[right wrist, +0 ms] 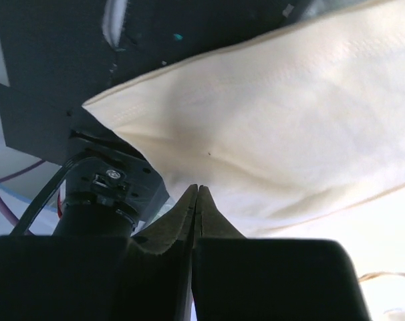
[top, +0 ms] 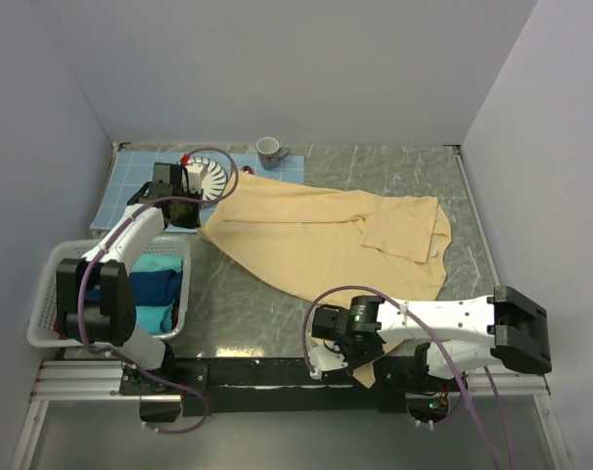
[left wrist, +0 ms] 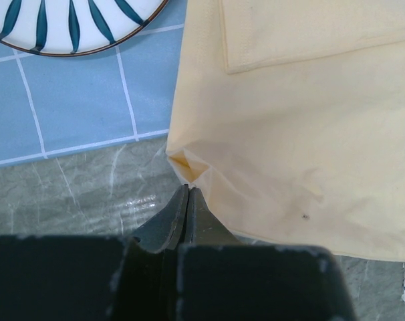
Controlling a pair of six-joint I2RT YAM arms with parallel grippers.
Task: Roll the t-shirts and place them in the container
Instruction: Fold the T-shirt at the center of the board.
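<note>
A large pale yellow t-shirt (top: 306,240) lies spread flat across the marble table top. My left gripper (top: 192,211) is at its far left corner. In the left wrist view the jaws (left wrist: 188,190) are shut, pinching the puckered corner of the t-shirt (left wrist: 309,134). My right gripper (top: 362,368) is at the table's near edge, where a corner of the shirt hangs over. In the right wrist view its jaws (right wrist: 197,189) are shut above the cloth (right wrist: 289,114), which runs on beneath the tips.
A white basket (top: 52,294) holding blue and teal cloth (top: 155,284) stands at the left edge. A blue tiled mat (top: 130,186) at the back left carries a striped plate (top: 206,179). A grey mug (top: 270,150) stands at the back.
</note>
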